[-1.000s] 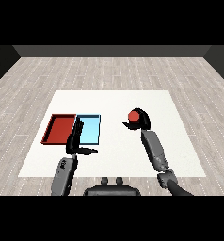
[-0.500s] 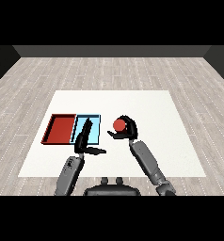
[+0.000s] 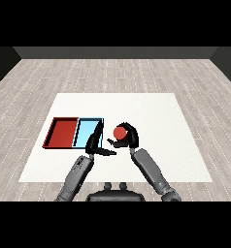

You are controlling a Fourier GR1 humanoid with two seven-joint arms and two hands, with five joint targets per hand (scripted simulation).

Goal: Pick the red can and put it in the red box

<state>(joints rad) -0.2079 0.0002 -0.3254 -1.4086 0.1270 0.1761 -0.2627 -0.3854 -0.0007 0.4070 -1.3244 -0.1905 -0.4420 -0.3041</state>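
Here is the white desk [image 3: 151, 111], a broad pale surface standing on a grey wood-plank floor [image 3: 112, 72] that runs off on every side. Over on its left half lie two shallow trays, side by side and touching along one edge: the red tray [image 3: 62, 133] on the outside, the light blue tray [image 3: 87, 131] just to its right, nearer the desk's middle. Both lie flat, about midway across the desk's depth.
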